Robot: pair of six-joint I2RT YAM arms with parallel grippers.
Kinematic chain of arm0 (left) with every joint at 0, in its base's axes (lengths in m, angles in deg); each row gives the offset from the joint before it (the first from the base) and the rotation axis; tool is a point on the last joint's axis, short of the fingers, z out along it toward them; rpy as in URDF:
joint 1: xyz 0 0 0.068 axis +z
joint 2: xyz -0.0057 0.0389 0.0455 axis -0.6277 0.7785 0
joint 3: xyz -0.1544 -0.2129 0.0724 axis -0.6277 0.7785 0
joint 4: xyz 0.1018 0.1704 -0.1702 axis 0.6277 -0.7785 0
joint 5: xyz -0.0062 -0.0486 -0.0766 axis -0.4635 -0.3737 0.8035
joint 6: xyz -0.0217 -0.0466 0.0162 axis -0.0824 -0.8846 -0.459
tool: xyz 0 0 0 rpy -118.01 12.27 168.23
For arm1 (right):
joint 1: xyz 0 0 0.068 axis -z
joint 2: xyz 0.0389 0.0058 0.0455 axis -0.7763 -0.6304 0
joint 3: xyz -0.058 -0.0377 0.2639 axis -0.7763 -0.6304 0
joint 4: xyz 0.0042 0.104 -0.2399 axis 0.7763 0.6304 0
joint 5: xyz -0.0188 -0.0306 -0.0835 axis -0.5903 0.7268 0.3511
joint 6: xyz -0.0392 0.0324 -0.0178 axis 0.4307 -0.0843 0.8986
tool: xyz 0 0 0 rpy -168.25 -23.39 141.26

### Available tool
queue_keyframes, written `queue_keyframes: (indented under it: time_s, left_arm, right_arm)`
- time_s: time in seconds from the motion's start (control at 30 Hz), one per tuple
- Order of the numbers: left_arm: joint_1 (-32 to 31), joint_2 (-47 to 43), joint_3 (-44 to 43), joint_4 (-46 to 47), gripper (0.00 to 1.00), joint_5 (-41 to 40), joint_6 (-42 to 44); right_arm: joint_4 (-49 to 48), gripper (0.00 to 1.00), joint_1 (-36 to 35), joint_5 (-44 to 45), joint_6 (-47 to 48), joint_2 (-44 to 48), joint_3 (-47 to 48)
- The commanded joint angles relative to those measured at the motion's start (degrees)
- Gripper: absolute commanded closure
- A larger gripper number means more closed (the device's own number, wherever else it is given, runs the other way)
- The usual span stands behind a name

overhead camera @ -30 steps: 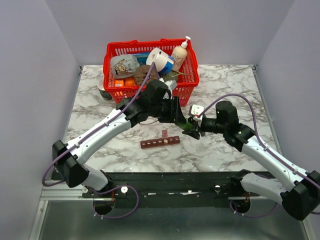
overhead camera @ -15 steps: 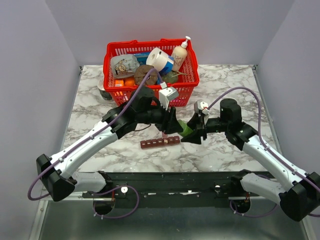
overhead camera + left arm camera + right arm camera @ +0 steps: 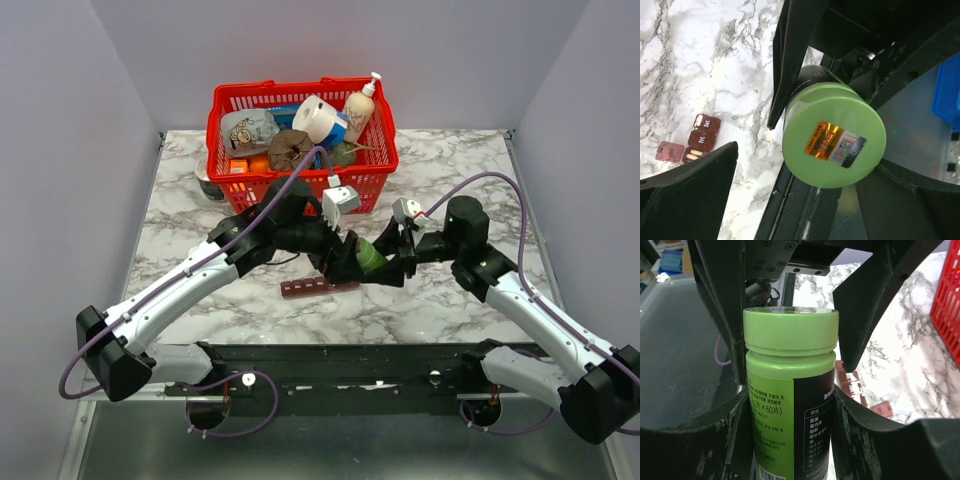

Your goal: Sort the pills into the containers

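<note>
Arms (image 3: 190,280) (image 3: 520,295) angled inward, right tool (image 3: 388,267) clasping green bottle (image 3: 370,258), left tool (image 3: 345,262) spread

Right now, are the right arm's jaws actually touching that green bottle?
Touching. The right wrist view shows the green bottle wedged between the right jaws, which press flush against both its sides with no gap.

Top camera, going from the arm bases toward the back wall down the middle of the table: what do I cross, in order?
pill organizer → green bottle → red basket
</note>
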State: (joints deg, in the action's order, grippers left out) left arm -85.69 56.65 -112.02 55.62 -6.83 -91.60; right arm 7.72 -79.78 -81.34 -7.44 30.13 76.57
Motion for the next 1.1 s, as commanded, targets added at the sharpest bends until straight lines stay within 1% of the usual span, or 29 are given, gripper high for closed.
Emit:
queue_keyframes:
  time_s: [0.0,0.03,0.07,0.1,0.13,0.17,0.2,0.27,0.3,0.33,0.37,0.4,0.43,0.47,0.5,0.53,0.6,0.63,0.7,0.73,0.77,0.9,1.07]
  left_arm:
    - [2.86,-5.42,2.15,8.71,0.01,0.67,-9.64]
    - [3.47,-6.47,3.81,11.16,0.01,1.02,-10.96]
    - [4.87,-8.66,4.87,12.75,0.01,0.93,-14.46]
    - [5.58,-9.90,6.10,14.16,0.01,0.84,-16.23]
    - [6.28,-11.21,8.72,17.21,0.01,0.50,-17.90]
    - [7.68,-13.66,10.14,18.55,0.01,-0.12,-22.62]
    - [8.22,-14.82,11.63,19.96,0.01,-0.91,-25.02]
    - [9.10,-16.67,15.51,24.44,0.01,-2.49,-30.64]
    - [9.28,-16.76,16.30,25.58,0.01,-3.28,-36.93]
    - [9.28,-16.59,16.92,26.12,0.01,-4.51,-39.86]
    - [9.28,-15.63,16.75,25.43,0.01,-8.00,-43.03]
    - [9.19,-14.84,16.14,23.68,0.01,-10.47,-49.15]
    - [9.10,-14.14,13.44,18.96,0.01,-12.32,-50.86]
    - [8.67,-12.82,12.10,16.91,0.01,-16.86,-52.27]
    - [8.14,-12.38,10.78,15.50,0.01,-18.82,-52.98]
    - [7.18,-11.94,8.68,14.18,0.01,-20.50,-54.30]
    - [6.56,-10.44,7.44,14.34,0.01,-22.88,-55.97]
    - [5.60,-9.74,6.21,13.82,0.01,-23.50,-57.37]
    - [4.45,-6.58,3.67,11.37,0.01,-25.60,-57.30]
    - [3.83,-5.35,0.87,7.88,0.01,-26.22,-57.21]
    - [3.05,-3.25,-0.03,7.06,0.01,-26.23,-56.95]
    - [1.11,-0.16,-1.97,5.82,0.01,-27.01,-57.74]
    - [-0.74,2.92,-4.87,1.87,0.02,-29.65,-56.16]
  right_arm:
    - [-0.89,0.99,-0.23,1.54,5.01,1.50,1.71]
    - [-0.36,0.99,-0.14,2.51,5.89,1.94,1.62]
    - [1.38,0.99,-0.14,3.57,8.42,2.03,1.62]
    - [2.36,0.99,-0.23,6.10,9.84,2.21,1.62]
    - [3.06,0.99,-0.14,7.34,11.25,2.38,1.54]
    - [5.07,0.99,-0.14,8.58,14.13,2.82,1.45]
    - [5.44,0.99,-0.14,11.63,15.03,3.00,1.45]
    - [6.14,0.99,-0.14,14.90,17.75,3.44,1.27]
    - [6.23,0.99,-0.23,18.05,18.72,3.61,1.10]
    - [6.32,0.99,-0.23,19.47,19.78,3.70,1.10]
    - [6.41,0.99,-0.23,20.97,22.22,3.88,1.10]
    - [6.15,1.00,-0.23,24.11,23.38,4.31,1.01]
    - [5.71,0.99,-0.32,25.71,24.52,4.49,0.92]
    - [4.66,1.00,-0.32,27.21,27.06,4.67,0.57]
    - [4.04,0.99,-0.75,30.44,28.30,4.84,-0.13]
    - [4.04,0.99,-0.84,31.69,29.44,4.93,-0.48]
    - [1.14,0.99,-1.54,34.41,31.65,4.76,-1.53]
    - [0.53,0.99,-1.81,35.21,32.00,4.76,-1.80]
    - [-0.80,0.99,-2.42,36.62,32.79,4.84,-2.15]
    - [-1.15,0.99,-2.69,37.23,33.06,4.76,-2.42]
    - [-1.59,0.99,-2.95,37.59,33.49,4.76,-2.51]
    - [-2.38,0.99,-3.39,39.17,34.20,4.41,-2.95]
    - [-2.64,1.00,-3.66,39.70,34.38,4.49,-2.77]
